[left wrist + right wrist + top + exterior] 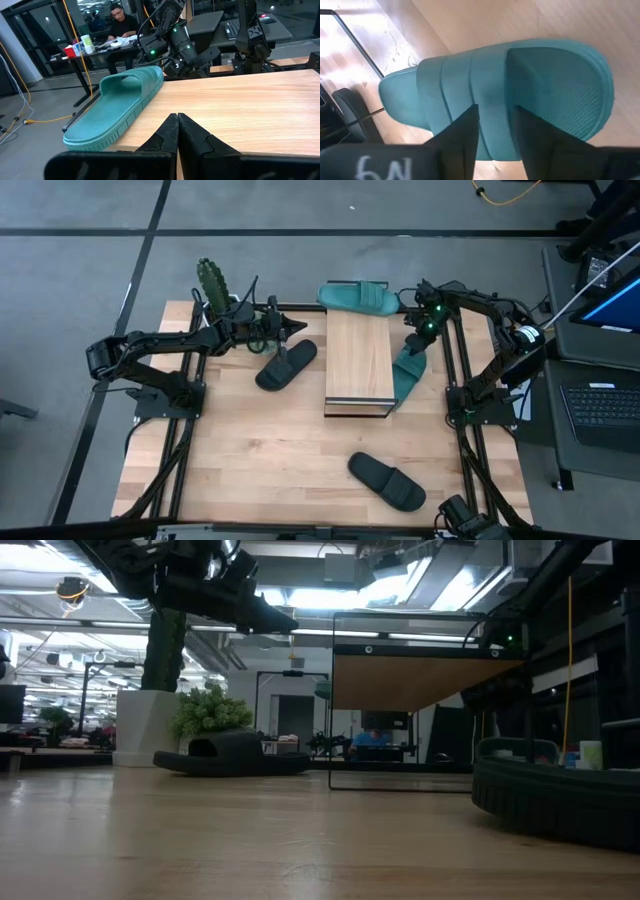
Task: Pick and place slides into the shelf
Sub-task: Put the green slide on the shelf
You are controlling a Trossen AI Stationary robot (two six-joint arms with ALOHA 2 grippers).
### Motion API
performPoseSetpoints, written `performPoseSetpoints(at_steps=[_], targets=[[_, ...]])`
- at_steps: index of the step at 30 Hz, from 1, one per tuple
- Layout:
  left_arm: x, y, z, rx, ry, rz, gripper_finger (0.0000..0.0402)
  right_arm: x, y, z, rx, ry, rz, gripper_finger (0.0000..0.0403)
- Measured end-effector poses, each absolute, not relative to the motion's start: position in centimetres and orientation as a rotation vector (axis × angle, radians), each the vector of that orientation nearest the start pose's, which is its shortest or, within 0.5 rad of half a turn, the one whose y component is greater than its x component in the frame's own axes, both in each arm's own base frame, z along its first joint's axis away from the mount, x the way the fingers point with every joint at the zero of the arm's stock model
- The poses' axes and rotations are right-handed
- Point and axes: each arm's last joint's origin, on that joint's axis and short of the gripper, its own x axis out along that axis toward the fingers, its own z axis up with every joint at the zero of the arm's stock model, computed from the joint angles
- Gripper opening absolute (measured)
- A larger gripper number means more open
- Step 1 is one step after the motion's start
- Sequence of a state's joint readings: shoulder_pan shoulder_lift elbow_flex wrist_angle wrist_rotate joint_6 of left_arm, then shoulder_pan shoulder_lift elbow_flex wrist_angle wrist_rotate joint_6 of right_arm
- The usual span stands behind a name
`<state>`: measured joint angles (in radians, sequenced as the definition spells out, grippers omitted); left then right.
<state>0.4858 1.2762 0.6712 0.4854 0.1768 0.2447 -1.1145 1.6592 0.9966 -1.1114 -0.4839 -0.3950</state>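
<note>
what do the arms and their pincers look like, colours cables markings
Both arms are dark, jointed links with black cables along them. The right arm shows green lights near its wrist. The left pincer has two tapered black fingers; the right pincer has flat black fingers above white lettering on its body.

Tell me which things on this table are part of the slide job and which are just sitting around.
Job:
teal rubber slide on the shelf's far end
teal rubber slide under the right gripper
two black rubber slides
wood-topped black-framed shelf

Lying about:
green cactus-like plant in a white pot
</note>
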Motion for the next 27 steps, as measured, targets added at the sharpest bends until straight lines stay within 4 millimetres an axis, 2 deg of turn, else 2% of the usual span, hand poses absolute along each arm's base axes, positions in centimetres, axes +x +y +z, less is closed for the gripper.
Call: performPoseSetpoints(at_steps=[9,27], targets=[[24.52,12.37,25.46,0.203,0.151,0.293,0.0,12.6,-22.6,17.09,0.918,1.243,-0.206,0.0159],[24.52,12.35,25.44,0.201,0.152,0.292,0.0,12.7,-22.06,16.61,0.967,1.208,-0.154,0.0161]])
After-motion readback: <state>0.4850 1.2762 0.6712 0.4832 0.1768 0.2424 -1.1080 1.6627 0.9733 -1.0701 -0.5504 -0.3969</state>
